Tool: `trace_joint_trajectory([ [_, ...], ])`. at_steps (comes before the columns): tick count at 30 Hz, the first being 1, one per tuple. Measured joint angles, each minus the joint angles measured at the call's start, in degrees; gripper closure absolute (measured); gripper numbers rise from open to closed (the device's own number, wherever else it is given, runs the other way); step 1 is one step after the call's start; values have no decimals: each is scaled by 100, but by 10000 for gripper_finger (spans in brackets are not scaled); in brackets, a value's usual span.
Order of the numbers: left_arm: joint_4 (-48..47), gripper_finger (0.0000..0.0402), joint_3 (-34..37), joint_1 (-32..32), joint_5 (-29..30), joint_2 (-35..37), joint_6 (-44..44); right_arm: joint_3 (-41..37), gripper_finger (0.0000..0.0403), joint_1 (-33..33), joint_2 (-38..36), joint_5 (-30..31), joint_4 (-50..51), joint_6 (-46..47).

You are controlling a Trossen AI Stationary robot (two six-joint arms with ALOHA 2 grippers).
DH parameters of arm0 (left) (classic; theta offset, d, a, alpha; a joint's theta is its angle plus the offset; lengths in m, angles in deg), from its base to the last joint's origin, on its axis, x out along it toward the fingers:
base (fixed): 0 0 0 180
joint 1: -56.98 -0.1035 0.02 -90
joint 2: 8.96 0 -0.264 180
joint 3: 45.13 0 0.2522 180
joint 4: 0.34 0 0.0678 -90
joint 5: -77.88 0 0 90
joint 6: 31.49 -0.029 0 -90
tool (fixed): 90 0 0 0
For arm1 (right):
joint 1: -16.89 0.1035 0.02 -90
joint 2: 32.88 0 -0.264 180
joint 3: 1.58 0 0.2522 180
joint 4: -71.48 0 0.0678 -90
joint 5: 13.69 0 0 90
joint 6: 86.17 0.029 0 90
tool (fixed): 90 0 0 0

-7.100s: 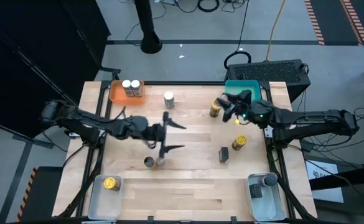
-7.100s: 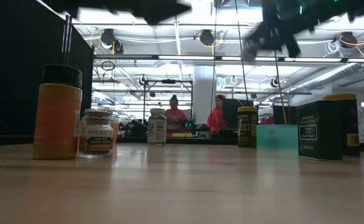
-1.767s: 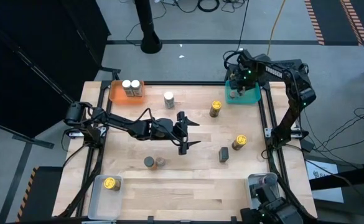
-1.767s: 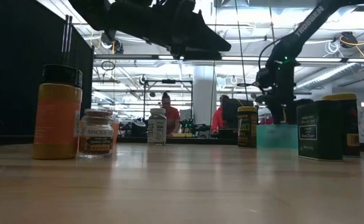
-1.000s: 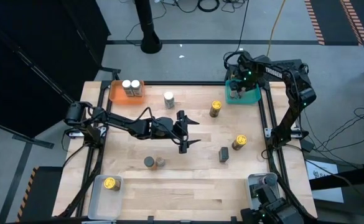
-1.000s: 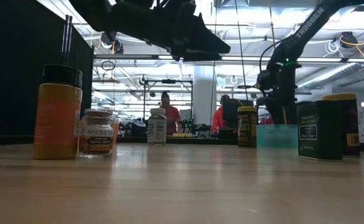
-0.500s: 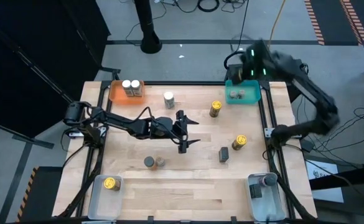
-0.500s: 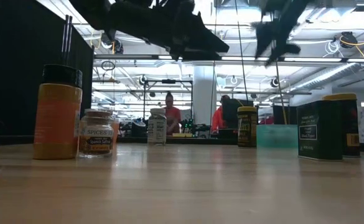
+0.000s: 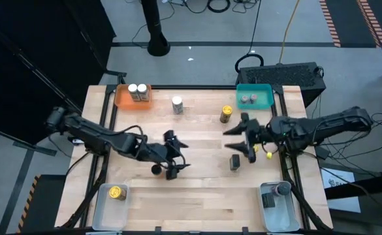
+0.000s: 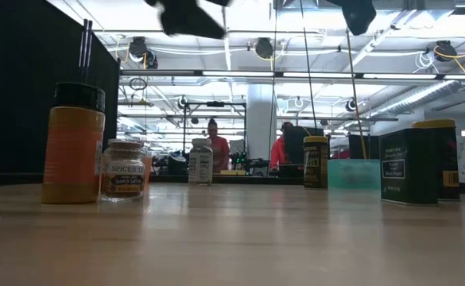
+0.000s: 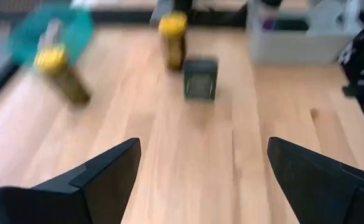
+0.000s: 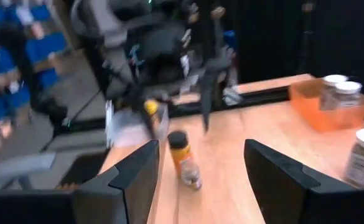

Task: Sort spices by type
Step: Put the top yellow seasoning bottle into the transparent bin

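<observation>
Right gripper point(image 9: 241, 138) gone from teal tray point(image 9: 264, 95), seemingly two jars point(image 9: 247, 99) inside

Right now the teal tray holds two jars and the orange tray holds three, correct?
Not quite. The teal tray does hold two jars, but the orange tray holds two as well, not three. The high view shows it.

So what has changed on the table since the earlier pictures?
The right end effector, seen earlier over the teal tray at the far right corner, has swung back to mid-table, open and empty, by the dark tin. One more jar now lies in that tray. The left end effector, open, moved nearer the two jars toward the front. The other spice jars and trays stayed put.
</observation>
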Motion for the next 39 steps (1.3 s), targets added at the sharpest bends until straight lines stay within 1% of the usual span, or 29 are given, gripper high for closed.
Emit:
trace_joint_trajectory([
  [2, -1216, 48, -450, 166, 105, 26, 681, 98, 186, 228, 229, 29, 1, -201],
  [4, -2521, 48, -889, 302, 69, 3, 1438, 180, 186, 389, 417, 15, 42, -325],
  [6, -3697, 48, -1271, 373, -270, -33, 2218, 301, 186, 476, 580, -1, 94, -336],
  [7, -4207, 48, -1404, 411, -507, -33, 2446, 368, 186, 501, 643, -2, 211, -336],
  [9, -4968, 48, -1508, 464, -993, -18, 2654, 483, 186, 515, 720, 7, 536, -252],
  [11, -5479, 48, -1503, 516, -1427, 6, 2671, 534, 186, 513, 751, 7, 648, -62],
  [13, -5784, 48, -1500, 561, -1602, 17, 2420, 540, 186, 511, 751, 7, 661, 69],
  [16, -5651, 48, -1423, 590, -1610, 8, 1997, 541, 186, 511, 751, 0, 674, 151],
  [20, -5277, 48, -1190, 518, -1464, 0, 1929, 542, 186, 511, 751, -11, 752, 354],
  [25, -5230, 48, -1080, 529, -1110, 0, 1820, 540, 186, 511, 751, -11, 875, 548],
  [28, -5209, 48, -1069, 521, -996, 0, 1813, 540, 186, 511, 751, -11, 876, 606],
  [31, -5144, 48, -1069, 514, -790, 0, 1640, 540, 186, 511, 751, -5, 874, 610],
  [33, -4858, 48, -1069, 400, -519, 0, 1364, 540, 186, 511, 751, 120, 862, 605],
  [35, -4303, 48, -1069, 102, -447, 0, 870, 540, 186, 511, 751, 281, 859, 570],
  [36, -3974, 48, -1069, -72, -508, 0, 593, 541, 186, 510, 751, 307, 856, 548],
  [39, -2986, 48, -1069, -701, -1017, -44, -296, 540, 186, 492, 750, 362, 857, 520],
])
